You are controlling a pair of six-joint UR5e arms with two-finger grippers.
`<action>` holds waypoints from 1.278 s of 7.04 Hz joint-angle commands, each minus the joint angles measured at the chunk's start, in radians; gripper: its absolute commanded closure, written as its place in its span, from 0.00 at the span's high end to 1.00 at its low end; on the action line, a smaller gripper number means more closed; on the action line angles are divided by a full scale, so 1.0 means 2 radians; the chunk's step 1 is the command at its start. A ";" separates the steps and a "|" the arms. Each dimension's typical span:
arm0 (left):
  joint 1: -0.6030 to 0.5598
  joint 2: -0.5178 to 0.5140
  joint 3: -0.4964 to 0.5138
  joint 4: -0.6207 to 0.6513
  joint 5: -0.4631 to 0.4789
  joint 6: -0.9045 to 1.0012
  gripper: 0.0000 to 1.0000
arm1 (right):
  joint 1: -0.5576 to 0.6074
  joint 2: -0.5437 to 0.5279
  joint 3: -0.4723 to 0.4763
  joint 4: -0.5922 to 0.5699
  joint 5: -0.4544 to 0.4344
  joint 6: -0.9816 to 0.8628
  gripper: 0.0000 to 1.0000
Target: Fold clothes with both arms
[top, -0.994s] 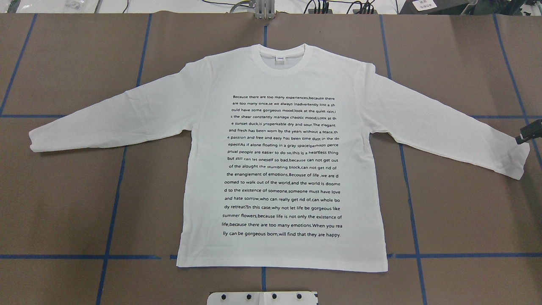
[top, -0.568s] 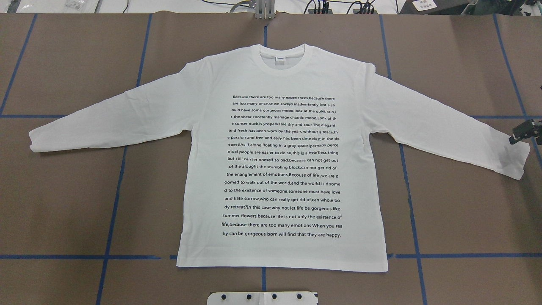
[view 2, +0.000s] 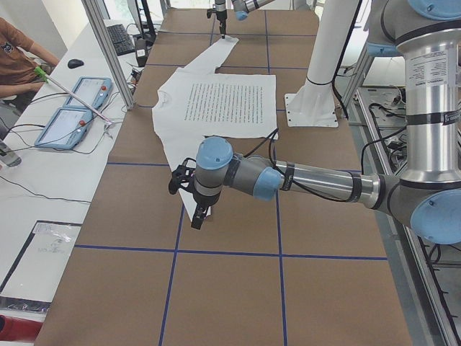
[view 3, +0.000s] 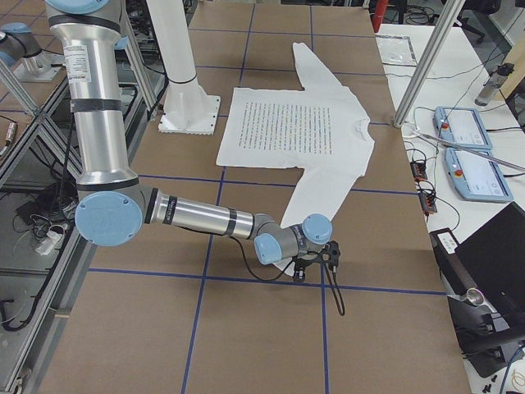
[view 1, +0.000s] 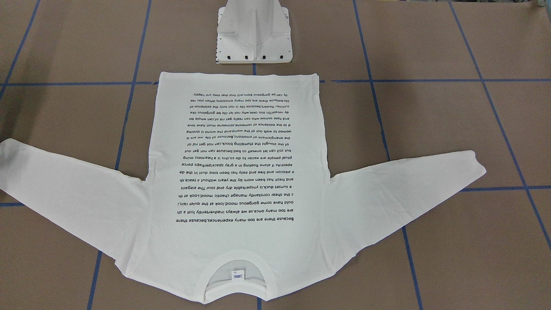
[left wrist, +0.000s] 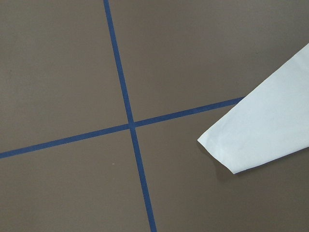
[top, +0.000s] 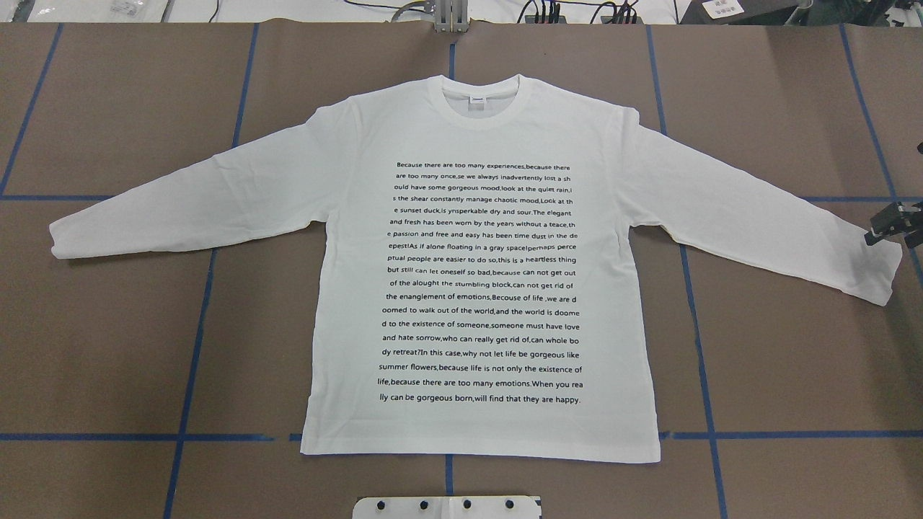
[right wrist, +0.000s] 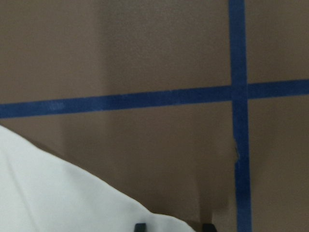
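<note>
The white long-sleeved shirt (top: pixel 479 274) lies flat on the brown table, black text up, collar (top: pixel 479 101) on the far side and both sleeves spread. My right gripper (top: pixel 876 232) is down at the right sleeve's cuff (top: pixel 876 277), closing on it. The right wrist view shows its two fingertips (right wrist: pixel 140 226) still apart at the cuff's edge (right wrist: pixel 58 193). My left gripper (view 2: pixel 200 216) shows only in the exterior left view, near the left cuff (left wrist: pixel 256 130); it is open. The left wrist view shows that cuff lying alone on the table.
The white pedestal base (view 1: pixel 254 38) stands just behind the shirt's hem. Blue tape lines (top: pixel 195 346) grid the table. Beyond the collar side runs a bench with teach pendants (view 2: pixel 72 108), cables and metal posts (view 3: pixel 431 57); a person (view 2: pixel 18 50) sits there.
My right gripper has crept a little to the left in the overhead view, further over the right cuff. The shirt has not moved.
</note>
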 commanded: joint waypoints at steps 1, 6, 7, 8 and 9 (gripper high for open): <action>0.000 -0.005 0.000 0.000 0.000 0.000 1.00 | 0.000 -0.005 0.001 0.000 0.001 0.003 0.02; 0.000 -0.006 0.000 0.000 -0.001 -0.001 1.00 | 0.015 -0.015 0.037 0.000 0.035 0.004 0.00; 0.000 -0.006 0.000 0.000 -0.014 -0.001 1.00 | 0.019 -0.022 0.071 -0.003 0.045 0.012 0.00; 0.000 -0.007 0.000 0.000 -0.027 -0.001 1.00 | 0.020 -0.031 0.106 -0.005 0.059 0.048 0.00; 0.000 -0.007 0.000 0.000 -0.027 -0.001 1.00 | 0.020 -0.029 0.142 -0.007 0.064 0.093 0.00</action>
